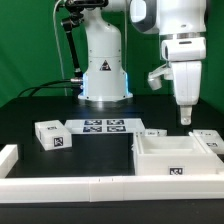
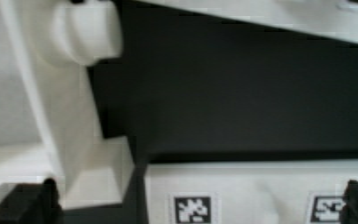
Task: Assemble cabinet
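Note:
The cabinet's large white open box [image 1: 178, 158], with a tag on its front, stands at the exterior view's right front. One small white tagged block [image 1: 52, 135] lies at the left, another [image 1: 208, 140] at the far right behind the box. A flat tagged piece [image 1: 153, 133] lies behind the box. My gripper [image 1: 185, 117] hangs above the table behind the box's right end, between those two pieces. In the wrist view the gripper [image 2: 190, 205] is open and empty, with its dark fingertips [image 2: 23, 205] wide apart. A white tagged part [image 2: 247, 190] lies below it and a white wall with a rounded knob [image 2: 82, 35] beside it.
The marker board [image 1: 103, 126] lies at the table's middle back, in front of the arm's white base [image 1: 104, 75]. Long white border rails run along the front edge [image 1: 70, 185] and the left edge [image 1: 8, 158]. The table is black.

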Controlling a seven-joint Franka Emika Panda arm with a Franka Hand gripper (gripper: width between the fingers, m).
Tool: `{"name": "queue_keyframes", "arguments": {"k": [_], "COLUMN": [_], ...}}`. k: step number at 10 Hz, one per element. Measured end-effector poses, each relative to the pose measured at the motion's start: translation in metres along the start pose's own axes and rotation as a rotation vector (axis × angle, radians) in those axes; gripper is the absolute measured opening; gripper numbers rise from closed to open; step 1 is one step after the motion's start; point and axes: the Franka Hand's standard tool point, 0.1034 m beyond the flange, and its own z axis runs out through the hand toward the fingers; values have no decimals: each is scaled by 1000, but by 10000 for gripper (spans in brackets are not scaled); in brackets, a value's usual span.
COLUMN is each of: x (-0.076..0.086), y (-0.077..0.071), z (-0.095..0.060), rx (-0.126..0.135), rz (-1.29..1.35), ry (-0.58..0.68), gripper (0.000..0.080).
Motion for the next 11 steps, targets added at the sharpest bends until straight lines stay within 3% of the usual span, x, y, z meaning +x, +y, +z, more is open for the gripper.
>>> {"name": "queue_keyframes", "arguments": {"k": [1, 2, 6, 11], "x": [16, 22, 23, 40], "y": [-10, -14, -11, -33], "z": [3, 9, 16, 34], "rx": [-14, -4, 4, 27], "rz": [34, 45, 58, 41], "ry": [23, 27, 29, 46], "gripper": [796, 796, 796, 796]}}
